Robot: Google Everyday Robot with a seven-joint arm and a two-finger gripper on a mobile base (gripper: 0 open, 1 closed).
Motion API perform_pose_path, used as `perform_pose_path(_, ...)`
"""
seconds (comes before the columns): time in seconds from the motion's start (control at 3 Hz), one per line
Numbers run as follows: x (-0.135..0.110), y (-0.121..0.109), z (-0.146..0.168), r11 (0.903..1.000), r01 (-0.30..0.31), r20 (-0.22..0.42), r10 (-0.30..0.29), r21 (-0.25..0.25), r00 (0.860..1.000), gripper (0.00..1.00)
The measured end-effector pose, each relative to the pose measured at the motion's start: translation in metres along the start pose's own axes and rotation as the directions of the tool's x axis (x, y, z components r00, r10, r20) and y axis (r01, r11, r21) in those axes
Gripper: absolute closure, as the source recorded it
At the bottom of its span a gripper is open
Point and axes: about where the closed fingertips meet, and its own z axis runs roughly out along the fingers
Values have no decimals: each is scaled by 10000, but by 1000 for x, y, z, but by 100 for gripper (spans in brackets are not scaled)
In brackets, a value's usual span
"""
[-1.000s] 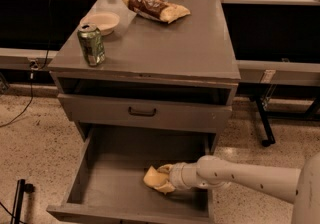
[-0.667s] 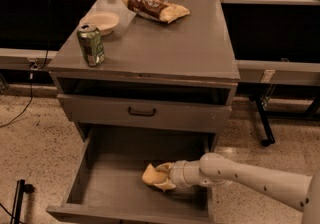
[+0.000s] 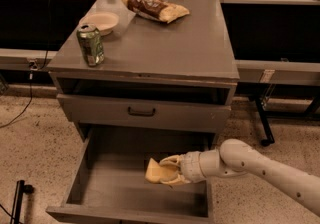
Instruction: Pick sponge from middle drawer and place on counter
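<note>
The pale yellow sponge (image 3: 156,172) is held between the fingers of my gripper (image 3: 167,170), just above the bare floor of the open grey middle drawer (image 3: 110,183). The gripper reaches into the drawer from the right on the white arm (image 3: 250,162) and is shut on the sponge. The grey counter (image 3: 165,43) is the cabinet's flat top, well above the gripper.
On the counter stand a green soda can (image 3: 91,44) at the front left, a white bowl (image 3: 101,21) behind it and a brown-and-yellow snack bag (image 3: 152,6) at the back. A closed drawer front with a black handle (image 3: 141,112) lies directly above the open drawer.
The gripper with the sponge has lifted slightly and the sponge now sits a little higher off the drawer floor. Nothing on the counter has moved.
</note>
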Motion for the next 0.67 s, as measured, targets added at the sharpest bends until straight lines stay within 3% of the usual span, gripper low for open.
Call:
perform_pose_path(0.33,-39,10,-55,9914,1139,-180,-1152,-646,9932,100)
perform_pose_path(0.67,-78,-3,-112,9638,2352,-364,-2414,-1254,9697,100)
